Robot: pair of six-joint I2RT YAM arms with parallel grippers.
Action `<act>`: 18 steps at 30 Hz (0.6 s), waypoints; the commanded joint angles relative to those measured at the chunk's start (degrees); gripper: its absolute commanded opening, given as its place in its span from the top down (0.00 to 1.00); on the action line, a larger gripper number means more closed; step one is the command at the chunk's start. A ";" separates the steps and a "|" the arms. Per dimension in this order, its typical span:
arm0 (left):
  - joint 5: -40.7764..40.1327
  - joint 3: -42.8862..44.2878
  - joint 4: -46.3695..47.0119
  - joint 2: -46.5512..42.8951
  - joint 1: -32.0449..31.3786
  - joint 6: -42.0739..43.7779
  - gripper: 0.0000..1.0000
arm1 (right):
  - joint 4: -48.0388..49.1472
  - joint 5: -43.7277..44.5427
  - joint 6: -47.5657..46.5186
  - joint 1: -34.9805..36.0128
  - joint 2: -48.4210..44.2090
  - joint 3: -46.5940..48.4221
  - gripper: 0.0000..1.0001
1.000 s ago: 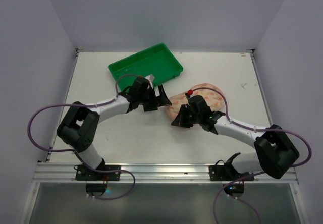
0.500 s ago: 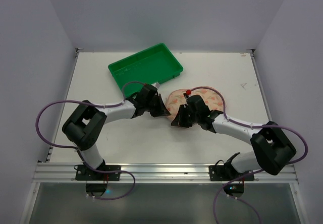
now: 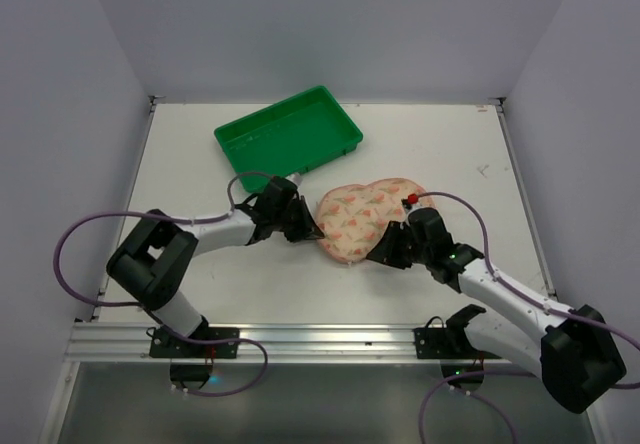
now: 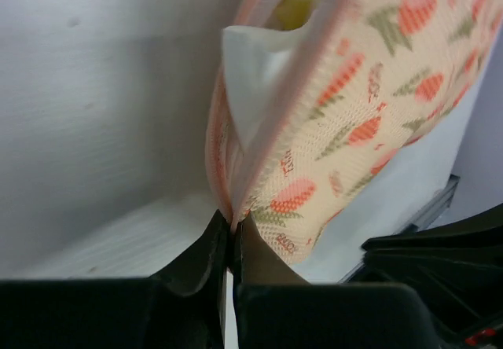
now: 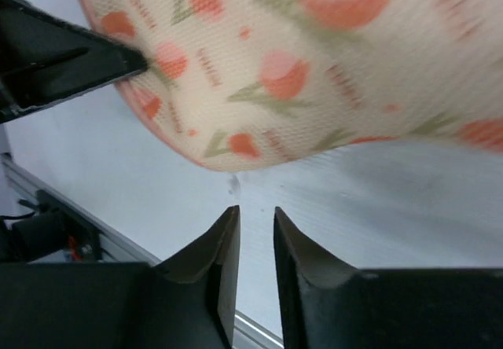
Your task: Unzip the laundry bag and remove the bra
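Note:
The laundry bag (image 3: 365, 219), cream with an orange-pink print, lies in the middle of the table. Its left end is gaping in the left wrist view, where the laundry bag (image 4: 357, 121) shows white fabric and a bit of the mustard-yellow bra (image 4: 294, 9) inside. My left gripper (image 3: 308, 229) is shut on the bag's pink-trimmed edge, pinched between the fingertips of the left gripper (image 4: 233, 227). My right gripper (image 3: 385, 254) sits just off the bag's near right edge. In its own view the right gripper (image 5: 257, 217) stands partly open over bare table, holding nothing, below the laundry bag (image 5: 314, 66).
A green plastic tray (image 3: 288, 129) lies at the back left, a little behind the bag. The table's near metal rail (image 3: 320, 339) runs below both arms. White walls close the table on the left, right and back.
My left gripper closed on the bag's left edge and drew slightly towards me. My right gripper let go, opened, and pulled back to the near right, uncovering the bag.

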 commanded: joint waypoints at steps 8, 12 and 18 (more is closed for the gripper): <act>-10.71 -14.25 0.37 -15.76 -4.91 -3.14 0.19 | -18.55 14.06 2.27 -3.22 -4.34 7.21 0.23; -15.98 -12.95 -4.90 -22.00 -4.73 1.16 0.00 | -18.57 16.09 3.94 -6.55 -1.02 7.30 0.19; -17.84 -4.95 -7.37 -22.45 -2.37 14.16 0.00 | -6.46 10.48 -6.04 -10.08 8.39 10.98 0.21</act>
